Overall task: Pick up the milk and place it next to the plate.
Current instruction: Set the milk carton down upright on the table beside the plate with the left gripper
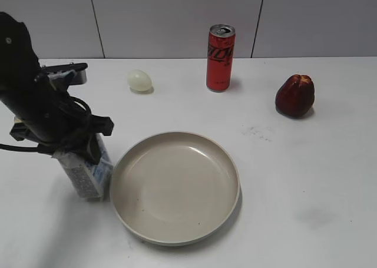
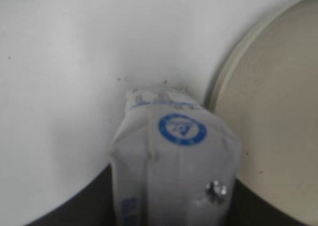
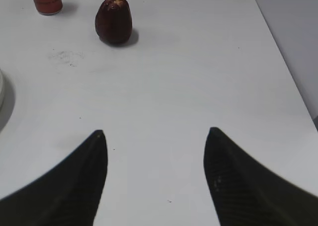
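Observation:
The milk (image 1: 88, 174) is a small white carton with blue print, standing tilted on the table right beside the left rim of the plate (image 1: 175, 235). My left gripper (image 1: 82, 153) is shut on the milk's top. In the left wrist view the milk (image 2: 174, 156) fills the space between the dark fingers, with the plate's rim (image 2: 218, 82) close on its right. My right gripper (image 3: 155, 134) is open and empty over bare table; it is not in the exterior view.
A tall red can (image 1: 220, 58) stands at the back centre. A pale egg (image 1: 139, 80) lies back left. A dark red fruit (image 1: 295, 95) sits back right and also shows in the right wrist view (image 3: 114, 20). The table's right edge (image 3: 285, 57) meets a wall.

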